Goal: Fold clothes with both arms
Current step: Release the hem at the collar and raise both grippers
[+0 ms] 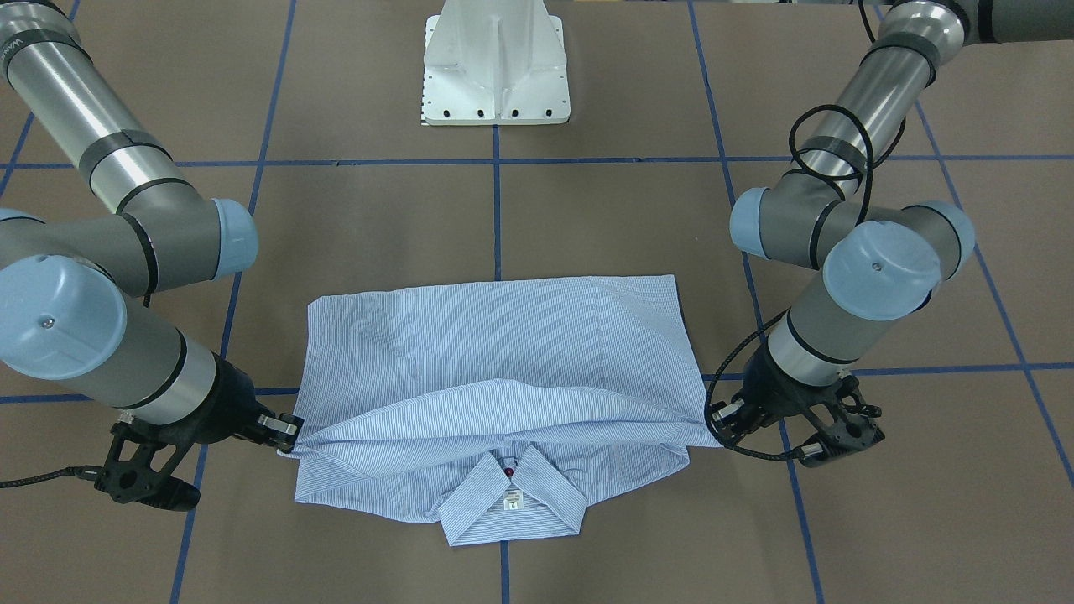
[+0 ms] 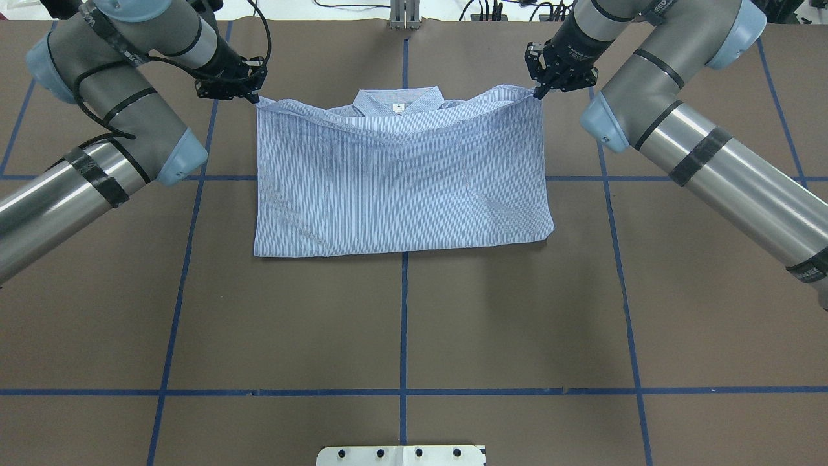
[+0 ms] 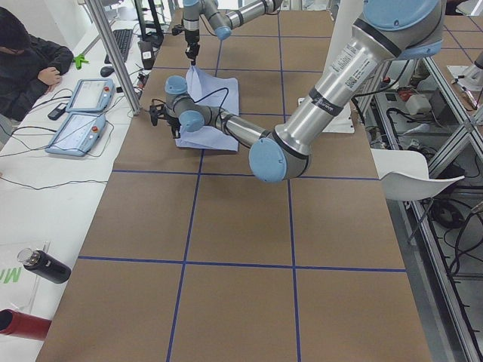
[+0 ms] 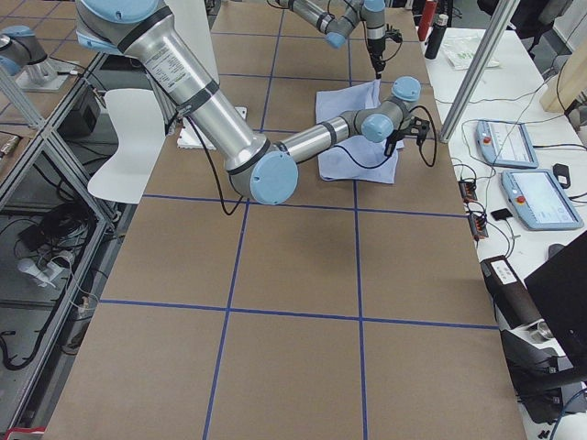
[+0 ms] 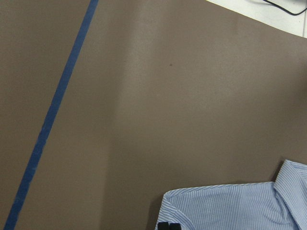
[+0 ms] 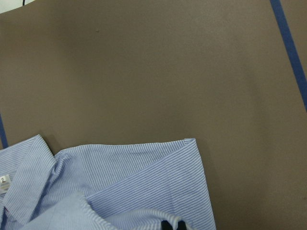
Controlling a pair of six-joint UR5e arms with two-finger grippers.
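The blue-and-white striped shirt (image 2: 401, 181) lies on the brown table, its lower half drawn over toward the collar (image 1: 508, 502). The white neck label (image 1: 512, 501) shows. My left gripper (image 2: 255, 97) is shut on the left corner of the raised cloth edge; it shows on the right in the front view (image 1: 720, 419). My right gripper (image 2: 537, 92) is shut on the right corner and shows on the left in the front view (image 1: 285, 429). The held edge sags between them just above the shoulders. Each wrist view shows striped cloth (image 5: 230, 208) (image 6: 144, 182) at its dark fingertips.
The white pedestal base (image 1: 497, 75) stands at the table's near-robot side. Blue tape lines (image 2: 404, 323) grid the table. In the side views a bench with teach pendants (image 3: 79, 124) and a seated person (image 3: 26, 60) runs along the far edge.
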